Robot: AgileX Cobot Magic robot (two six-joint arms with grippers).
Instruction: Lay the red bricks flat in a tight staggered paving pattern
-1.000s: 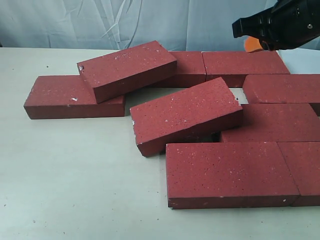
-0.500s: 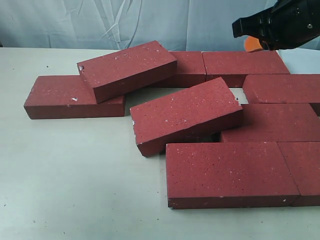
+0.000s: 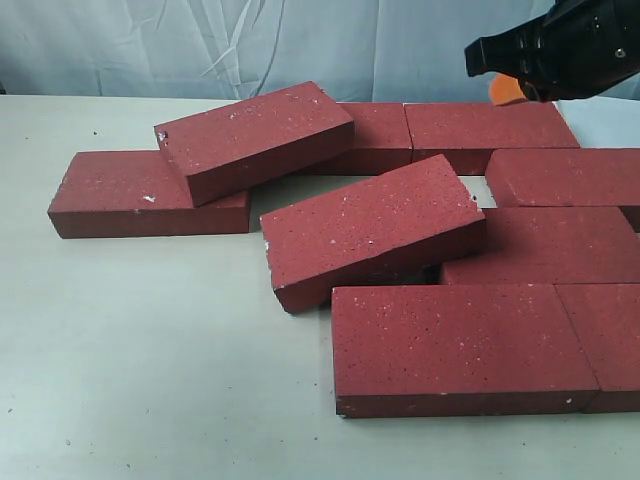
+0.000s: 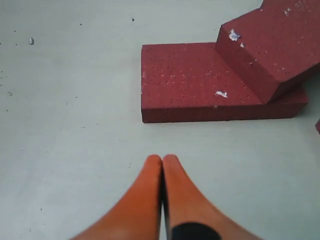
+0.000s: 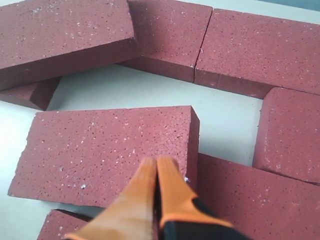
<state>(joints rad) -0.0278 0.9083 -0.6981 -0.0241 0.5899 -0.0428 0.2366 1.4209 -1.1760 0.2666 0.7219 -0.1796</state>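
Nine red bricks (image 3: pixel 560 245) lie on the pale table (image 3: pixel 150 350), most of them crowded into the right half of the exterior frame. At left centre a far-left brick (image 3: pixel 120 195) lies flat. A leaning brick (image 3: pixel 255 140) rests tilted with one end on top of it, its other end reaching toward two back bricks (image 3: pixel 480 128) that sit end to end and touching along the upper middle. In the middle of the frame a centre brick (image 3: pixel 370 230) lies askew and tilted, its right end raised over the flat bricks beside it. At lower right a front brick (image 3: pixel 460 345) lies flat, touching another at the right edge, with two more flat ones behind them. The right gripper (image 3: pixel 505 90) hangs at the upper right of the frame, well above the bricks. Its wrist view shows the orange fingers (image 5: pixel 172 187) clenched together on nothing, with the centre brick beneath their tips. The left gripper (image 4: pixel 161 159) is out of the exterior frame. In its own view its fingers are pressed tip to tip, empty, over bare table, with the far-left brick and the leaning brick close ahead. A pale blue cloth backdrop (image 3: pixel 250 45) fills the top of the frame.
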